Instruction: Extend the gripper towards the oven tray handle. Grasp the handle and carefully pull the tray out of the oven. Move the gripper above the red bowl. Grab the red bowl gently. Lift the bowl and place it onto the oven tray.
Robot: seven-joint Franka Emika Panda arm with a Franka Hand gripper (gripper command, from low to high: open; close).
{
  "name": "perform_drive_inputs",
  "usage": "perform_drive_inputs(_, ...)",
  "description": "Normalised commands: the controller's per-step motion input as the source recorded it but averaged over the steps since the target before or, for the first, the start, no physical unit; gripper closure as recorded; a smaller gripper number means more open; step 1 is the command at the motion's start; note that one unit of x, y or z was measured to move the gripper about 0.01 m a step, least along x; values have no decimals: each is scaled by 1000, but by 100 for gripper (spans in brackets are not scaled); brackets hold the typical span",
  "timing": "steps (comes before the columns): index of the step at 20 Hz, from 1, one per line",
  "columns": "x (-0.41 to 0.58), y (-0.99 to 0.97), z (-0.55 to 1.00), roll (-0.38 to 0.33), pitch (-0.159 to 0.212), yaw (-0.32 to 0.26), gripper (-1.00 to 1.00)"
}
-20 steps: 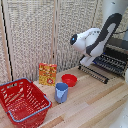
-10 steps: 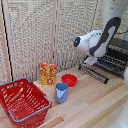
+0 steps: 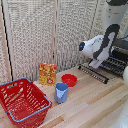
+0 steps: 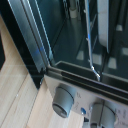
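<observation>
The white arm reaches in from the exterior view's right, and its gripper (image 3: 95, 64) hangs low over the oven's open door. The door is dark glass, folded down in front of the oven (image 3: 120, 56) over the wooden table. The fingers are open and hold no bar. The red bowl (image 3: 69, 80) sits on the table, left of the door's near end and apart from the gripper. In the wrist view I see the oven (image 4: 75, 35) close up, with its glass front, silver trim and a round knob (image 4: 62, 100). No fingers show there.
A blue cup (image 3: 61, 92) stands just in front of the red bowl. A yellow box (image 3: 47, 74) stands behind and left of it. A large red mesh basket (image 3: 22, 102) fills the near left. Slatted panels (image 3: 45, 35) close off the back.
The arm's white head has drifted slightly toward the exterior view's right and a little lower. The oven door, bowl, cup and basket have not moved.
</observation>
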Motion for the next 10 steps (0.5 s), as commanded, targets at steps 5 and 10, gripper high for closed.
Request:
perform_drive_inputs(5,0,-434,163,70,-35,0,-100)
perform_drive_inputs(10,7,-195,66,39,5,23,-100)
